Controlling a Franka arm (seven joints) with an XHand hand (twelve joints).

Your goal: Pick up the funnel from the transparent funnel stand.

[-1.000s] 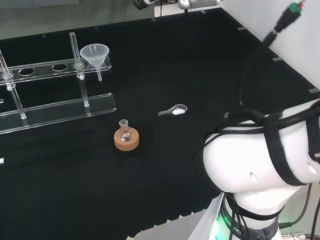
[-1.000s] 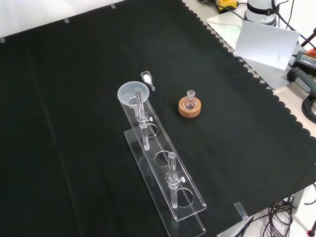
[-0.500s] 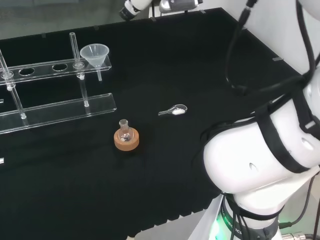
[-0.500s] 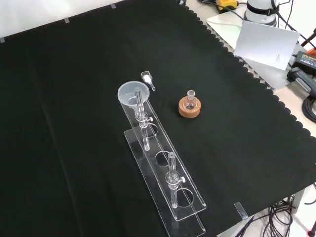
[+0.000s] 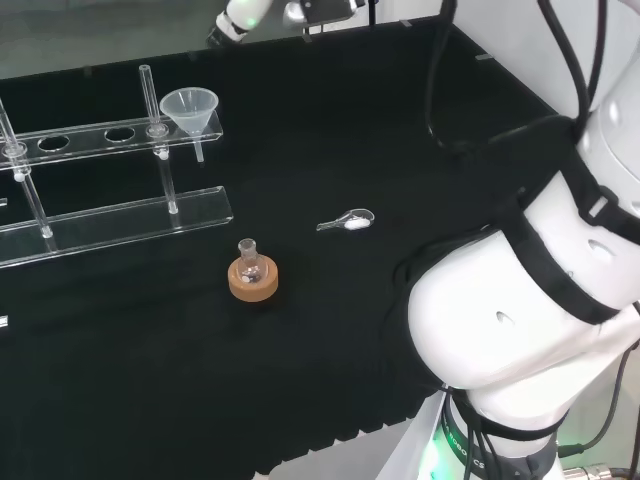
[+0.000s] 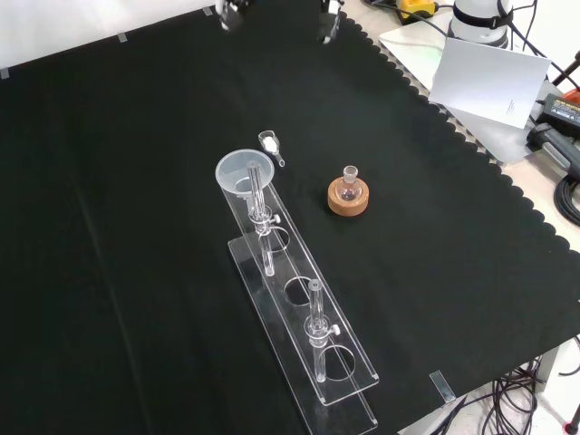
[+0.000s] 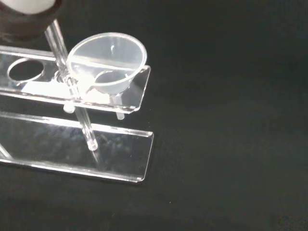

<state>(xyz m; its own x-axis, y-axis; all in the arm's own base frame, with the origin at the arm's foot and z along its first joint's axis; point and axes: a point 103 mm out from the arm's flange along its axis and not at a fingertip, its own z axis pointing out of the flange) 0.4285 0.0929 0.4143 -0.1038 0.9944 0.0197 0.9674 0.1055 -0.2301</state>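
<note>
At the stand's (image 6: 304, 322) end hole, the funnel (image 6: 243, 172) sits untouched, while the hand (image 6: 232, 13) hangs well apart above the desk (image 6: 109, 227); its fingers are spread.

Desk cover: a black cloth (image 6: 136, 181) with a wavy cut edge on the front view's right.
Desk top: pale and cluttered past the cloth (image 6: 507, 136).
Wires: black cables (image 6: 566, 195) lie at the right.
Wall: white (image 5: 520, 30).
</note>
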